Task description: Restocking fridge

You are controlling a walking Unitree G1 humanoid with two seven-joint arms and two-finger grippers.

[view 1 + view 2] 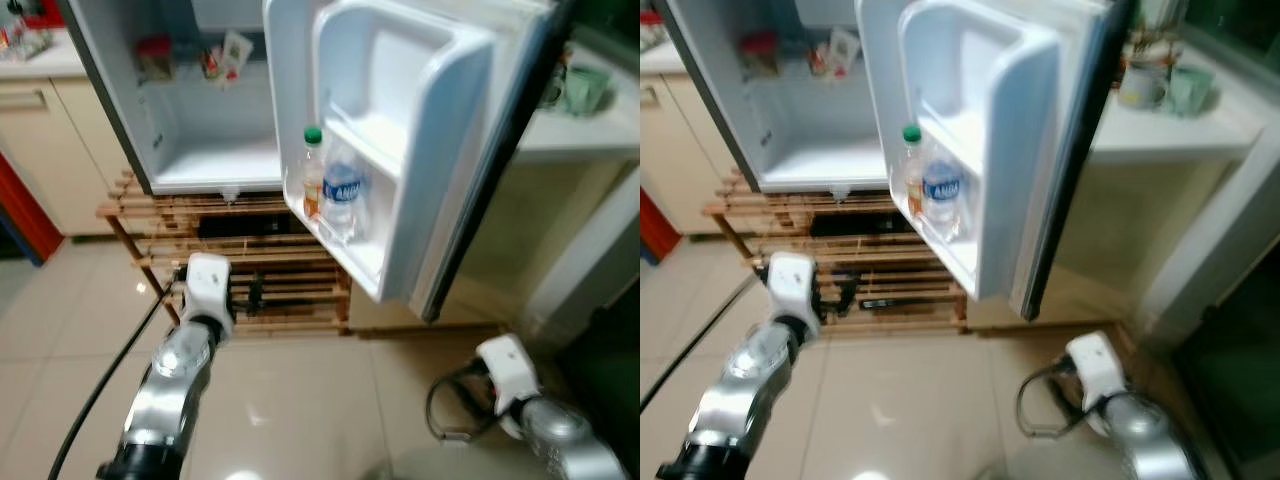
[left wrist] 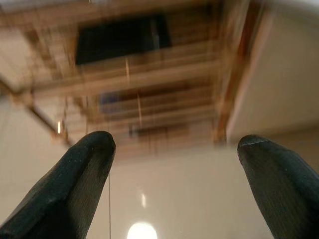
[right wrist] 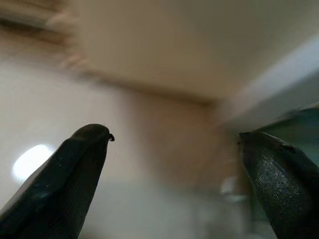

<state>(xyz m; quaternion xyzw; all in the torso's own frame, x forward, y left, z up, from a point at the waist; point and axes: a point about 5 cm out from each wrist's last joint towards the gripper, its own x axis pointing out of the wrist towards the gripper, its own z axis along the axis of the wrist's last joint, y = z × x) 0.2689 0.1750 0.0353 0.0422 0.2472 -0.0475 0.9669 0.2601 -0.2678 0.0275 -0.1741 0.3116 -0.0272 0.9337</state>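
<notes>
Overhead, at 12 o'clock in the head views, the fridge stands with its door swung wide toward 1 o'clock. Inside, small packets hang or lean near the back wall at 11 o'clock; the bare white floor of the compartment runs below them. Door shelf carries two bottles side by side, touching or nearly so: one with a green cap on the inner side, and a clear water bottle with a blue label just beside it at its 3 o'clock. Both upright.

Under the fridge, a slatted wooden rack serves as the stand, with dark items on its shelves, too blurred to name.

Left gripper: fingers spread wide, nothing between them. Its wrist view looks at the rack and glossy tile floor, blurred. In the head view the left arm reaches toward 11 o'clock, its white wrist just before the rack's lower shelves.

Right gripper: fingers likewise wide apart, holding nothing. Wrist view is blurred, showing pale floor and a light wall or cabinet edge. Right arm sits low at 4 o'clock, a looped black cable beside it.

White counter at 2 o'clock past the door, with a greenish cup on it. Beige cabinet at 10 o'clock.
</notes>
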